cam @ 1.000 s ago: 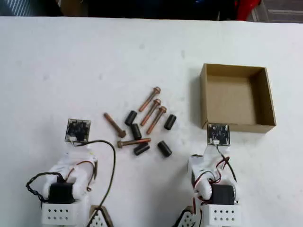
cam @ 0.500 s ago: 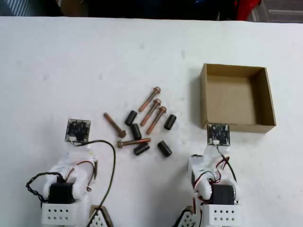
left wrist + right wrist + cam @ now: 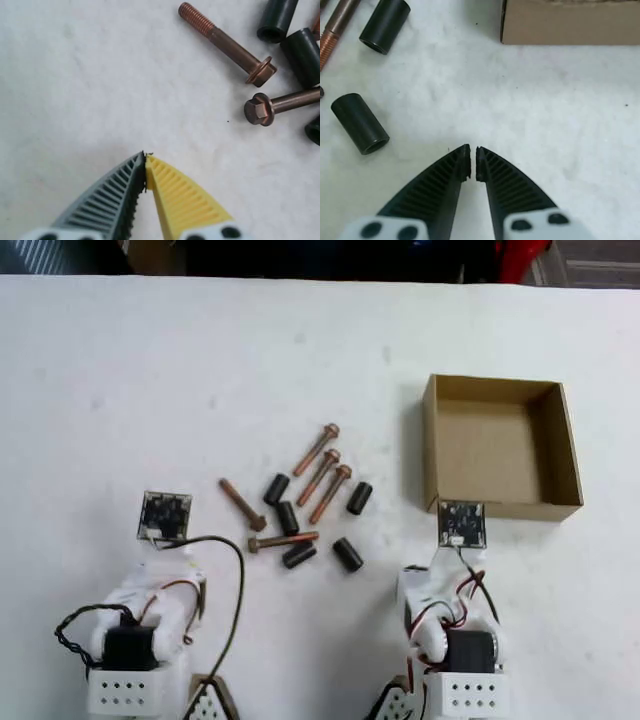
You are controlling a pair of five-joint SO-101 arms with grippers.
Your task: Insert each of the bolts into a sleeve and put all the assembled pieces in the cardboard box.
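Robot lab: 2 arms (image 3: 140,640) (image 3: 450,635) at white table (image 3: 120,360)

The right arm's black ribbed gripper (image 3: 473,162) hangs over the white textured desk (image 3: 560,110), its two fingers nearly meeting at the tips with a thin slit between them and nothing held. A short black cylindrical sleeve (image 3: 360,124) lies on its side near the fingertips, its open end showing. A second black sleeve (image 3: 385,25) lies farther off, just beside a copper-coloured threaded metal bolt (image 3: 334,31) cut by the frame edge. The brown cardboard box's outer wall (image 3: 570,22) stands well apart from both sleeves.
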